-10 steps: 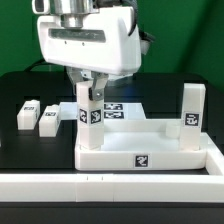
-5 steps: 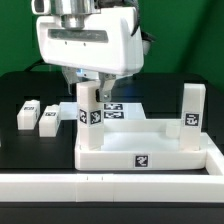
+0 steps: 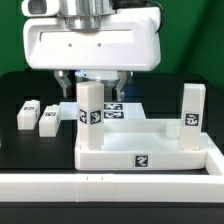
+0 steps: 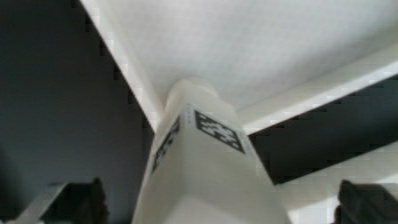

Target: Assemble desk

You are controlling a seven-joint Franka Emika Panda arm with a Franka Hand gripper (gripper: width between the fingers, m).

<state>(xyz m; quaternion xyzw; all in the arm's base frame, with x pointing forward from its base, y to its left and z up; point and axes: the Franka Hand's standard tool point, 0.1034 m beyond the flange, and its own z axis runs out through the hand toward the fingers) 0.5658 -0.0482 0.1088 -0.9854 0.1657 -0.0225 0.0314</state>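
The white desk top lies on the black table with two tagged legs standing upright in its corner sockets, one on the exterior view's left and one on the right. My gripper hovers over the left leg, open, with its dark fingers spread on either side of the leg's top and not touching it. In the wrist view the same leg rises between the gripper's two fingers, with gaps on both sides, and the desk top lies beyond it.
Two loose legs lie on the table at the exterior view's left. The marker board lies behind the desk top. The long white border wall runs along the front edge.
The gripper has opened and let go of the left leg; its body now looks larger. The leg stays upright in its socket.
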